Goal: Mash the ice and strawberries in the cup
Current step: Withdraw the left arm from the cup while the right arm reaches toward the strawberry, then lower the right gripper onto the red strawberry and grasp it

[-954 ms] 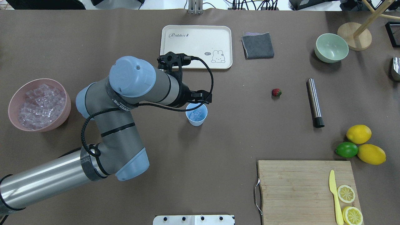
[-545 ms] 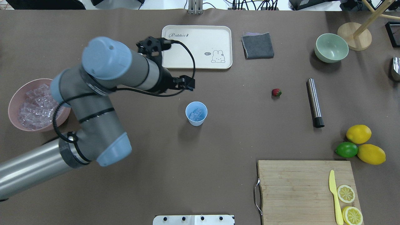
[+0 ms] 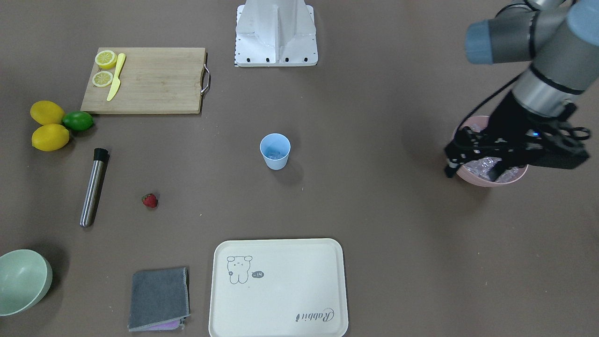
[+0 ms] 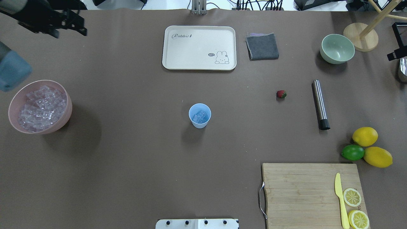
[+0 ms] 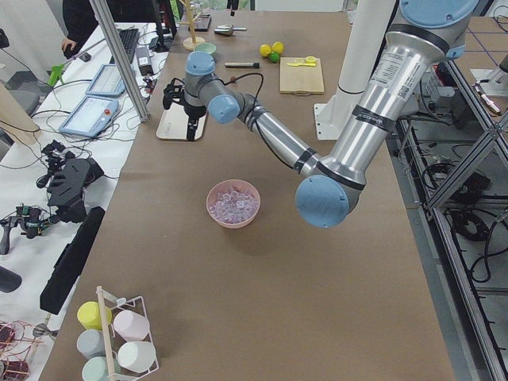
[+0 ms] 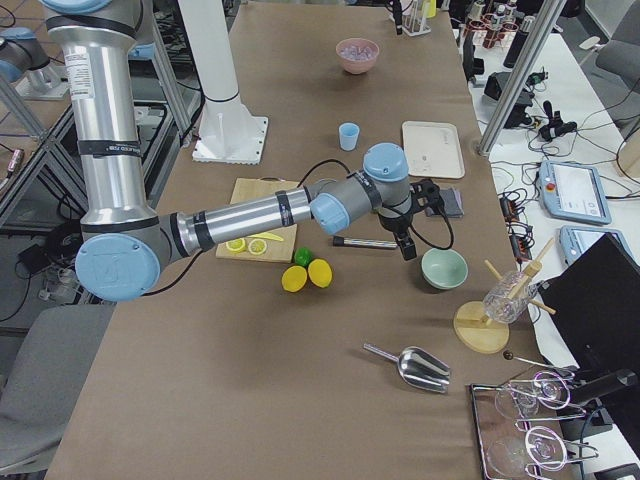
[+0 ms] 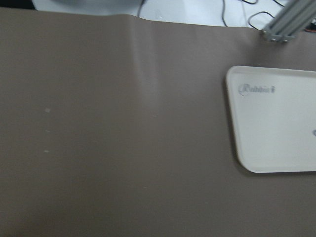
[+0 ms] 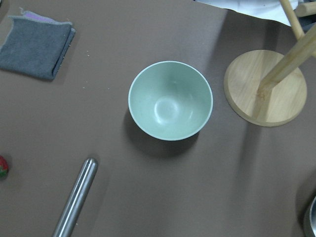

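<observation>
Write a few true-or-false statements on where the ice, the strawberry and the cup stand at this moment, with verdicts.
1. The cup has ice cubes in it. True.
2. The strawberry is inside the cup. False: it lies on the table, apart from the cup and near the metal rod.
3. The pale green bowl is full of ice. False: it is empty. The heap of ice sits in the pink bowl.
4. The metal rod lies flat on the table with nothing touching it. True.
</observation>
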